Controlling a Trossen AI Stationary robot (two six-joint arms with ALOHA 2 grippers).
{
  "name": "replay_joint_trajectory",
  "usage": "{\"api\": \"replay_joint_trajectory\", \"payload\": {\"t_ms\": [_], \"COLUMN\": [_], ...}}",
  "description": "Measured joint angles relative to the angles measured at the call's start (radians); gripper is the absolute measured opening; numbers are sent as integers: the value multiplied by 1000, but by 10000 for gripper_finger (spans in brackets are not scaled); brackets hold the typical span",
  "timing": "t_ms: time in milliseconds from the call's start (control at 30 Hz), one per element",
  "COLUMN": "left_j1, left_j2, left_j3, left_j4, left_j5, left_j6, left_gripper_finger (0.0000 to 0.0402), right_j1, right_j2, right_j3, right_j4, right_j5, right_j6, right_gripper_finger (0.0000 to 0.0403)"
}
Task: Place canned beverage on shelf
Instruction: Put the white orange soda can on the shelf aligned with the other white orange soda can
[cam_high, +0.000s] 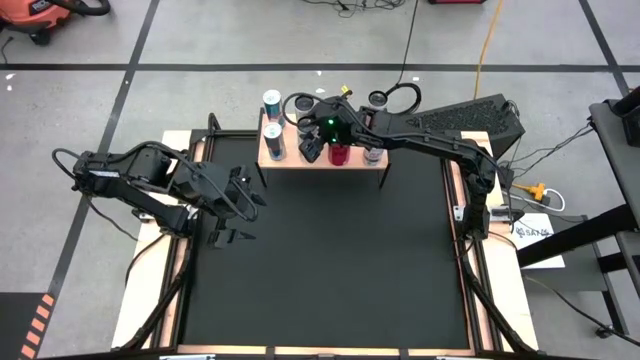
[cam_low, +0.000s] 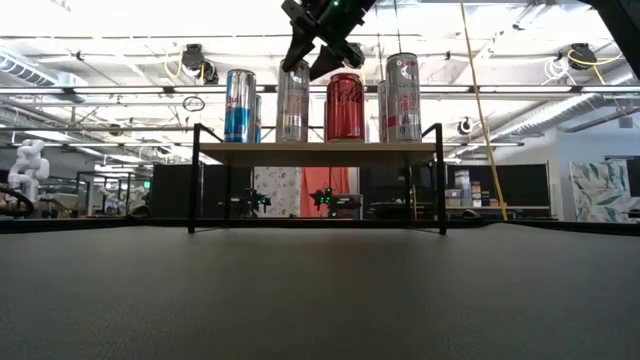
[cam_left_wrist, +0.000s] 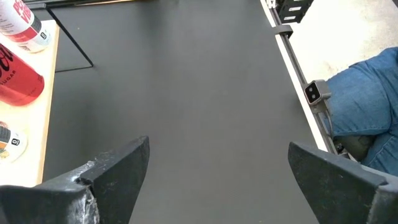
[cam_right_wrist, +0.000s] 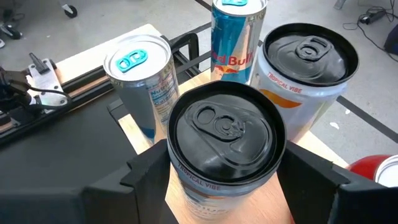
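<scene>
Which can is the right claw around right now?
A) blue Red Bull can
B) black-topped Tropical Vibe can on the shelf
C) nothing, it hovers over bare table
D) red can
B: in the right wrist view the right claw straddles the black-topped can standing on the shelf.

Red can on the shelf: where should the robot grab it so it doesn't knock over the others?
Probably its upper side wall, coming down from above, fingers at front and back. The red can stands upright on the shelf with a silver can and a white can close on either side, so sideways room looks tight. The partly closed right gripper is around the black-topped can nearby.
</scene>
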Motion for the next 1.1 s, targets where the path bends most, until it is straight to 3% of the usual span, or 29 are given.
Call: {"api": "replay_joint_trajectory", "payload": {"t_ms": [567, 900, 1100], "left_j1": [0, 0, 0], "left_j2": [0, 0, 0], "left_j3": [0, 0, 0], "left_j4": [0, 0, 0], "left_j5": [0, 0, 0], "left_j6": [0, 0, 0], "left_gripper_finger": [387, 387, 387], "right_j1": [1, 1, 2], "right_j2": [1, 7, 5], "right_j3": [0, -3, -3], "right_j4": [0, -13, -4], "right_j5": [-2, -12, -9], "right_j6": [-9, -5, -6], "right_gripper_finger": [242, 300, 306]}}
